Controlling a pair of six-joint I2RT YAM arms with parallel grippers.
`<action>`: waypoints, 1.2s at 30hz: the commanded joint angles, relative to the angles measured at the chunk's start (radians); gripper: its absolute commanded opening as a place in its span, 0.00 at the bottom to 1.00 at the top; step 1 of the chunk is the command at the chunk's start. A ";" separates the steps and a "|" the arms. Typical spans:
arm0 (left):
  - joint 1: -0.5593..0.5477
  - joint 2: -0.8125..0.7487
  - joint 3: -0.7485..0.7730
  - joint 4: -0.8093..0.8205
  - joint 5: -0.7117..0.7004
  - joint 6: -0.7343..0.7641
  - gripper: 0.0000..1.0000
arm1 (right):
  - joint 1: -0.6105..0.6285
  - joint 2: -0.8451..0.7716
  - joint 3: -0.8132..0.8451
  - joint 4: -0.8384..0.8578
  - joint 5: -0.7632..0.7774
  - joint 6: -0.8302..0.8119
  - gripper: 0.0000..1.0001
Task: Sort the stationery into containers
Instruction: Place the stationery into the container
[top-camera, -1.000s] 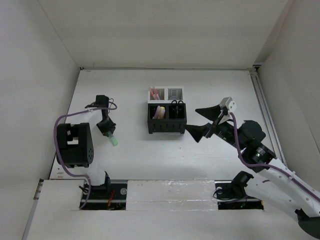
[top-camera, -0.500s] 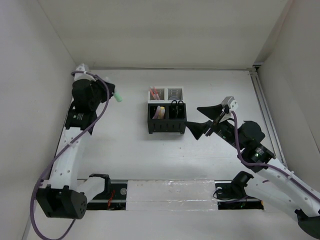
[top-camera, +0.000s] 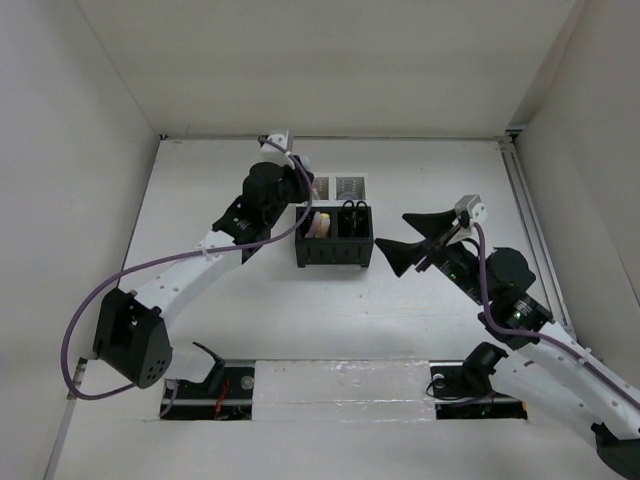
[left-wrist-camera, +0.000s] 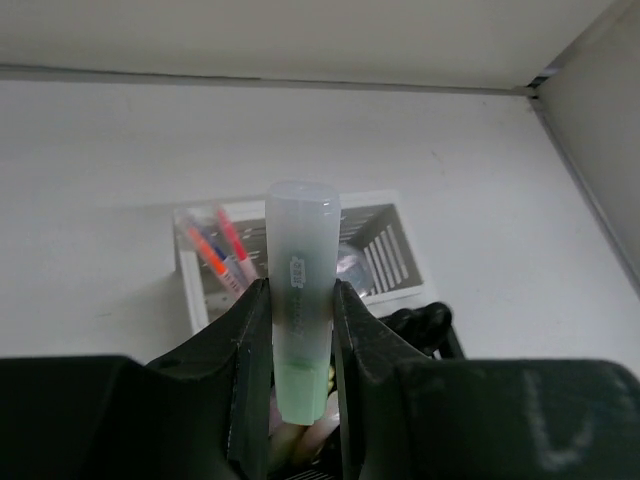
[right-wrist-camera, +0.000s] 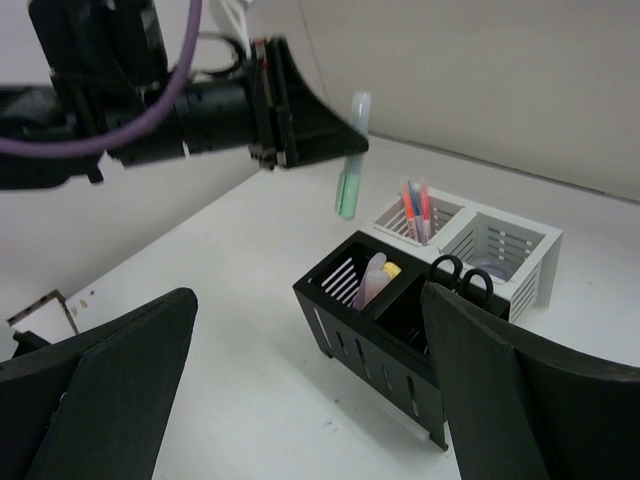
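My left claw (left-wrist-camera: 300, 312) is clenched on the green highlighter (left-wrist-camera: 300, 250), which hangs upright, cap up. The black bin (right-wrist-camera: 338, 325) holding the other highlighters lies just below its tip. My right claw (top-camera: 392, 234) gapes empty beside the organiser. The white table (top-camera: 400, 310) leaves room all round.

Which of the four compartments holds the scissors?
The black compartment next to the black one with the highlighters: the scissors stand in it, handles up. The white compartments hold none.
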 joint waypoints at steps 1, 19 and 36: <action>0.008 -0.089 -0.116 0.203 -0.024 0.077 0.00 | -0.004 -0.024 0.010 0.022 0.042 0.004 1.00; -0.067 -0.118 -0.351 0.388 -0.073 0.132 0.00 | -0.004 0.015 0.047 -0.015 0.053 -0.029 1.00; -0.067 -0.108 -0.391 0.398 -0.082 0.132 0.25 | -0.004 0.025 0.047 -0.015 0.025 -0.047 1.00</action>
